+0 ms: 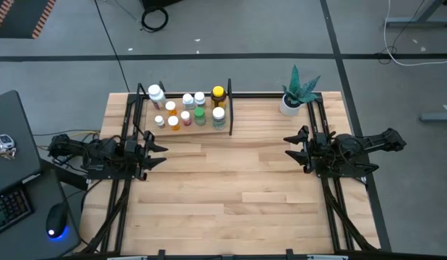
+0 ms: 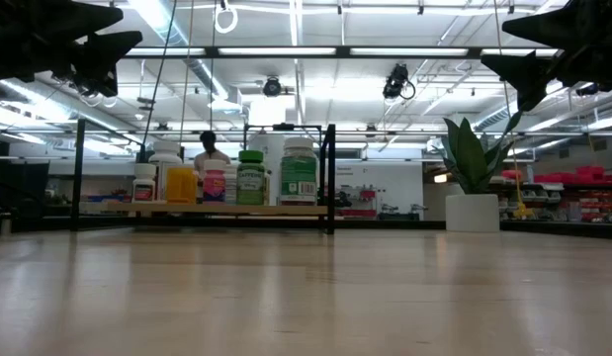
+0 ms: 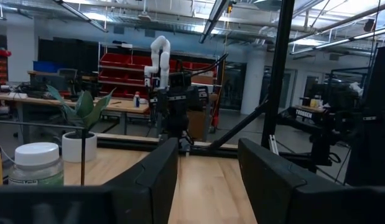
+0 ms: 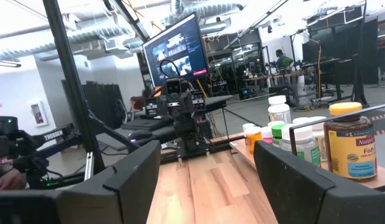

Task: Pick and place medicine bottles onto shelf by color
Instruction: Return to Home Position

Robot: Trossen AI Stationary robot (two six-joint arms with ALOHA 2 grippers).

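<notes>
Operator: Where do the medicine bottles (image 1: pixel 187 108) stand?

Observer: All of them are on the shelf (image 1: pixel 229 108), which sits at the far edge of the table (image 1: pixel 230 188), left of the middle. They stand upright in loose rows on the board, close together.

Operator: Colours?

Observer: Mostly white caps. Seen from above, the amber bottle with the yellow cap (image 1: pixel 218 94) is at the far right end of the shelf. A green bottle (image 1: pixel 200 115) stands nearer the front, with a white-capped one just to its right. In the low view an orange bottle (image 2: pixel 181 185) shows toward the left end.

Operator: And the left arm?

Observer: The left end effector (image 1: pixel 159 152) hangs over the table's left side, near the shelf's front-left corner but apart from it. Its fingers are partly open with nothing between them.

Operator: The right?

Observer: The right end effector (image 1: pixel 289 148) hangs over the right side, on the near side of the white pot with the plant (image 1: pixel 289 105) and clear of it. Its fingers are also partly open and hold nothing. The two face each other across the table, and the low view shows both raised well above the tabletop.
</notes>
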